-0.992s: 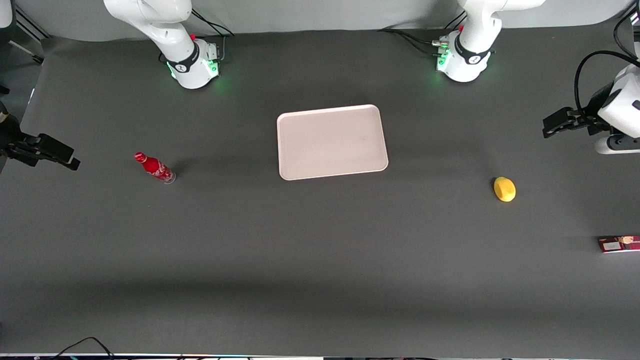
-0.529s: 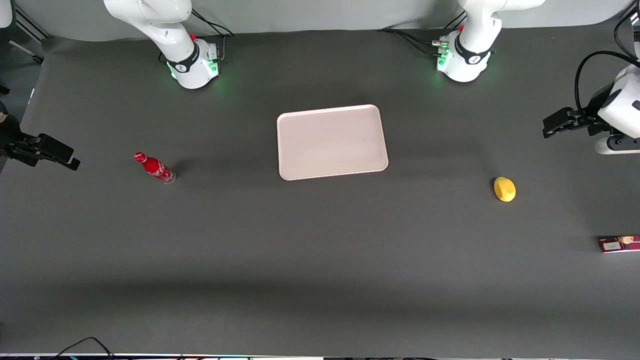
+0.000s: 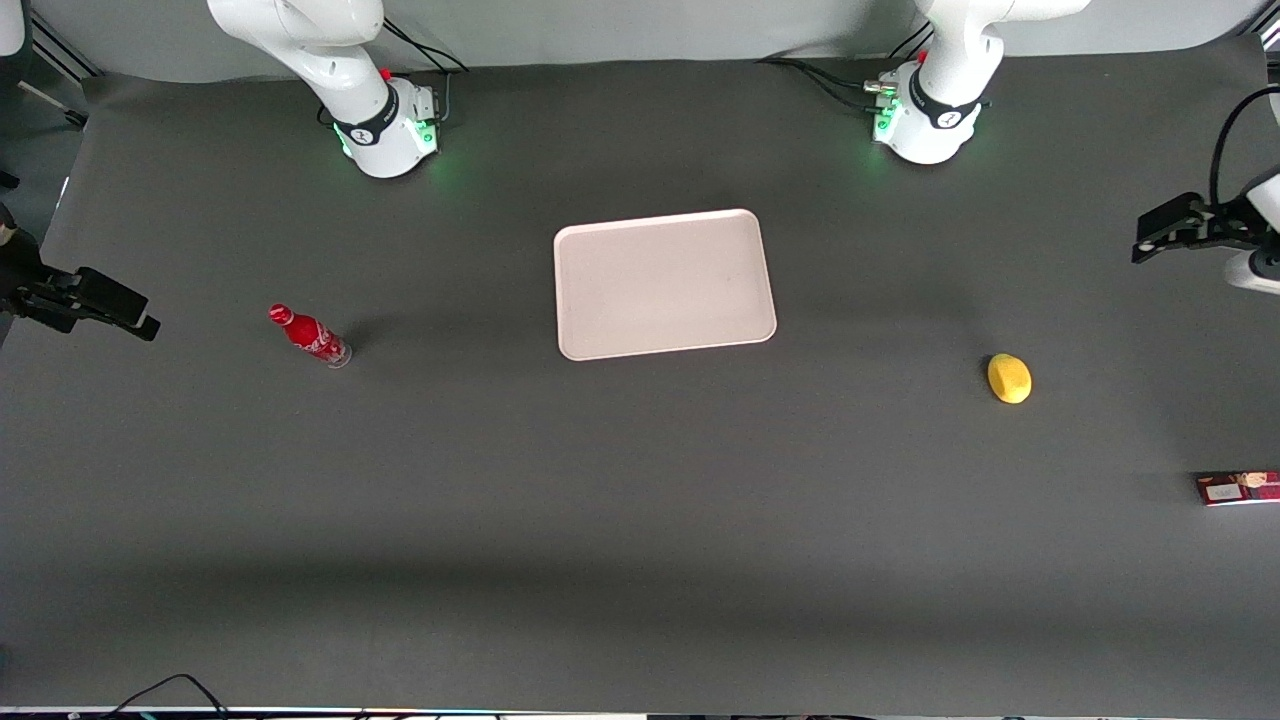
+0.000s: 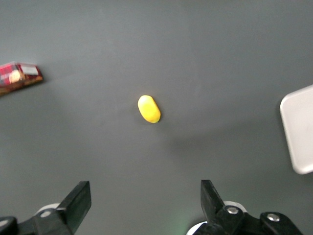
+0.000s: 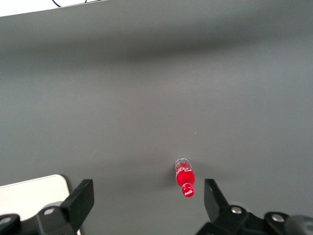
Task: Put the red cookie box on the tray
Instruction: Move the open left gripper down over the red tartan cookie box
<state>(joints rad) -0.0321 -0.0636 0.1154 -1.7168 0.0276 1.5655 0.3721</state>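
Dark-red cookie box [image 3: 1238,488] is lying nearer the front camera than my tool [image 3: 1150,238], long axis running along the counter [image 3: 640,520], fingers [image 4: 78,203] spread apart and holding nothing.

**Layout around the pincer**

The pincer [image 3: 1150,237] hangs open above the table [image 3: 640,560] at the working arm's end. The lemon [image 3: 1009,378] lies nearer the front camera; the red cookie box [image 3: 1238,488] nearer still. The tray [image 3: 664,284] sits mid-table, well apart.
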